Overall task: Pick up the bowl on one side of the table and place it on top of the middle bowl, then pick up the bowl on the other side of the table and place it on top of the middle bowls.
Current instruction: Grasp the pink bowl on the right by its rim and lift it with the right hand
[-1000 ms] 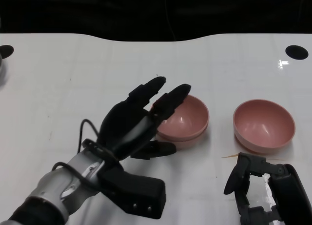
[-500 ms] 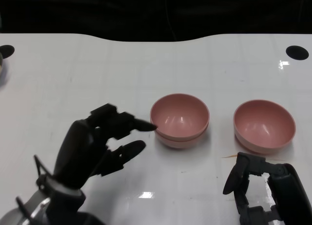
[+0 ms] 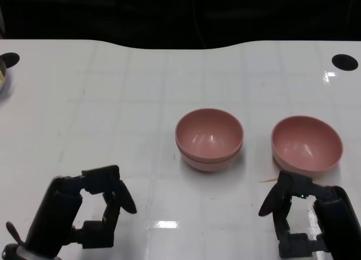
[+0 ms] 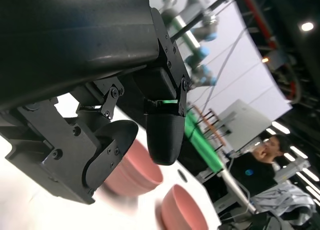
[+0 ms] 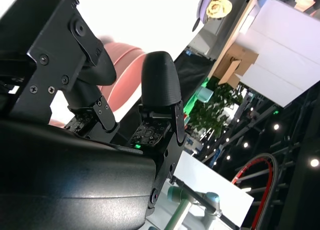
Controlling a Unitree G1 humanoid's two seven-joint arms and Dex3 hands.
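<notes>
Two pink bowls sit nested as one stack at the middle of the white table. A single pink bowl stands to its right. My left hand is low at the near left, holding nothing, with a gap between thumb and bent fingers. Just in front of the single bowl, my right hand is also empty with its fingers apart. The left wrist view shows the stack and the single bowl beyond the fingers. A pink bowl lies behind the fingers in the right wrist view.
Round black holes mark the table's far right and far left. A metal container pokes in at the left edge. A person shows beyond the table in the left wrist view.
My left hand has drawn back from the middle stack to the near left of the table and holds nothing. The right hand has barely moved. The view shifted slightly.
</notes>
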